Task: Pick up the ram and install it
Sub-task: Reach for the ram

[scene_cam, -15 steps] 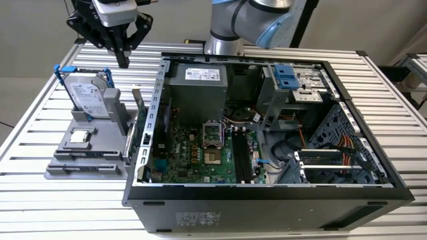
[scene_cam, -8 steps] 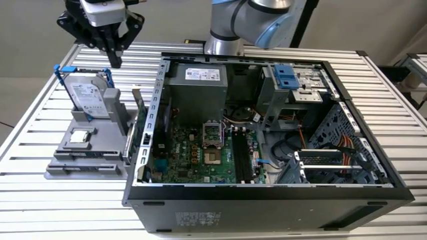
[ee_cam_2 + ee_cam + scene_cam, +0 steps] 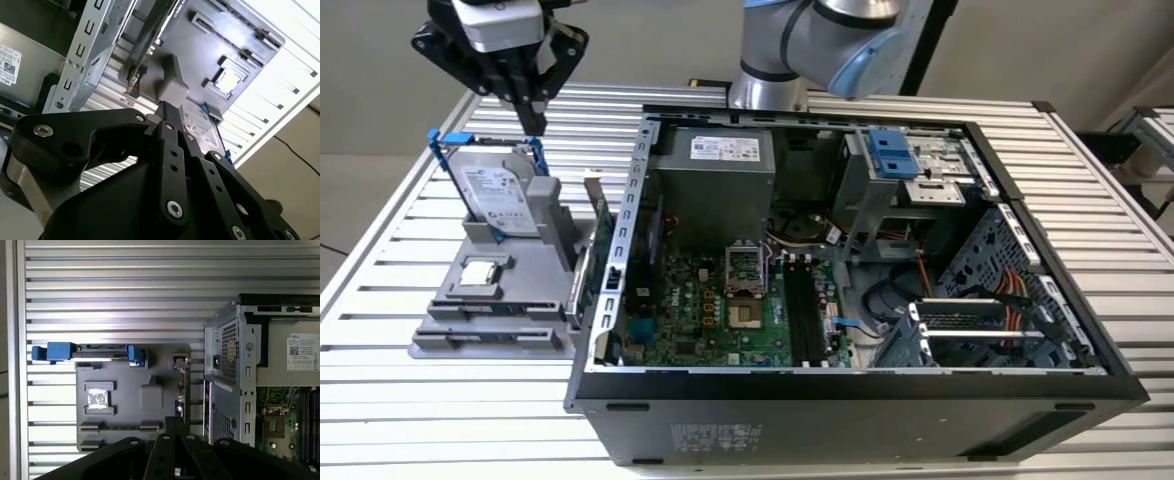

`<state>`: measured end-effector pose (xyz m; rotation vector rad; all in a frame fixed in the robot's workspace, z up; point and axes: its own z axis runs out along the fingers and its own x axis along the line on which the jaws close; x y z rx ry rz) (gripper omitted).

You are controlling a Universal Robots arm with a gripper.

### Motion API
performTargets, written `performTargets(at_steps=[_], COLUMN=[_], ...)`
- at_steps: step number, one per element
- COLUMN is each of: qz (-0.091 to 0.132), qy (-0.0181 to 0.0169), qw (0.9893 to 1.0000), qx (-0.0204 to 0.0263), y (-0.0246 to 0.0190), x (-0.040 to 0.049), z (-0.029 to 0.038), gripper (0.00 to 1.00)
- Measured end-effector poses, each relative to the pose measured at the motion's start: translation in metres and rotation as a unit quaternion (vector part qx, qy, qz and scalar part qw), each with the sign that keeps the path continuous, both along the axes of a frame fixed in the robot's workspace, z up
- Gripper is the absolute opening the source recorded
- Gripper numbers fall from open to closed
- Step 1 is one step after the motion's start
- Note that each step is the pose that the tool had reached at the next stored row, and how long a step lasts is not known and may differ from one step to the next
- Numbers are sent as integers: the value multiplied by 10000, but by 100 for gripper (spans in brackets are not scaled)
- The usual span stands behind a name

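Green and thin, the ram [image 3: 598, 225] stands on edge in the matte grey holder [image 3: 454, 335] just beside the sheet-metal computer case [image 3: 854, 405], not yet picked up; the black gripper [image 3: 534, 118] hovers above, jaws pressed together and empty, so a grasp would likely need them opened across that narrow board.

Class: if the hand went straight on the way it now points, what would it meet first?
The hand would probably meet the gray fixture's raised block beside the hard drive; depth is unclear.
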<state>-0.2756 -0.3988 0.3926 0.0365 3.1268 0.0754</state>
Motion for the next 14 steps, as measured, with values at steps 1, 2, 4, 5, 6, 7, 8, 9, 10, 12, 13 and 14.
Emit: performTargets(at_steps=[1, 2, 4, 5, 6, 7, 8, 9, 10, 12, 13, 14], qz=[0, 0, 0, 0, 0, 0, 0, 0, 0, 0, 0, 0], qy=[0, 0, 0, 0, 0, 0, 0, 0, 0, 0, 0, 0], qw=[10000, 10000, 10000, 10000, 10000, 10000, 10000, 10000, 10000, 10000, 10000, 10000], qx=[0, 0, 0, 0, 0, 0, 0, 0, 0, 0, 0, 0], y=[0, 0, 0, 0, 0, 0, 0, 0, 0, 0, 0, 0], x=[-22, -43, -87, -107, -125, -141, -157, -172, -189, -219, -234, -251], z=[0, 0, 0, 0, 0, 0, 0, 0, 0, 0, 0, 0], gripper=[0, 0, 0, 0, 0, 0, 0, 0, 0, 0, 0, 0])
